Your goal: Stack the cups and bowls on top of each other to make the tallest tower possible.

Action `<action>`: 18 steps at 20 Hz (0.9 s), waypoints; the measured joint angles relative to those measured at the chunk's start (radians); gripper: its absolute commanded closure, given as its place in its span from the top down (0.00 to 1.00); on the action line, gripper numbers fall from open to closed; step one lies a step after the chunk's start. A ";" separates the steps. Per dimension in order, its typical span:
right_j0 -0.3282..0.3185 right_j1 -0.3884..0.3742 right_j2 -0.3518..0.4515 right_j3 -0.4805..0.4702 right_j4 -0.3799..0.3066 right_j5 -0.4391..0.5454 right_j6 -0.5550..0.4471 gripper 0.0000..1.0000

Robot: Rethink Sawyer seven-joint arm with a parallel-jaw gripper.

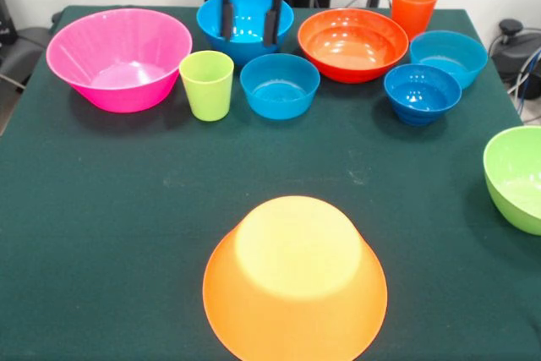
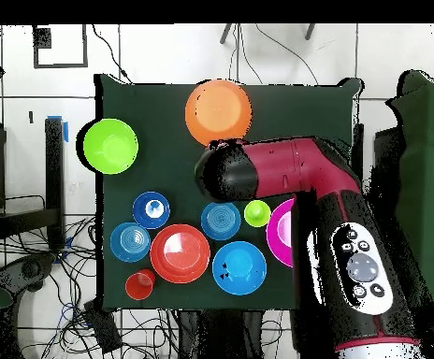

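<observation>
Pincer (image 1: 248, 19) partly open, empty, high by the edge of the inverted light-orange bowl (image 1: 295, 281) waiting at six. Risky: glossy rim could slip.

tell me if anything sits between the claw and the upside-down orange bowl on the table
No. The claw hangs open high by the upside-down orange bowl's edge. A small blue bowl and the lime green cup stand just in front of the medium blue bowl at the far side; beyond them, bare cloth runs to the upside-down orange bowl.

table (image 1: 127, 209): green cloth | bowls (image 1: 294, 281): eight, light-orange one inverted | cups (image 1: 207, 84): two, upright
</observation>
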 measured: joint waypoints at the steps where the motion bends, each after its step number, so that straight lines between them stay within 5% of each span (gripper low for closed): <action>1: -0.004 0.004 0.000 -0.002 0.000 -0.001 0.000 1.00; 18: 0.006 -0.002 -0.079 -0.068 0.124 0.025 0.000 1.00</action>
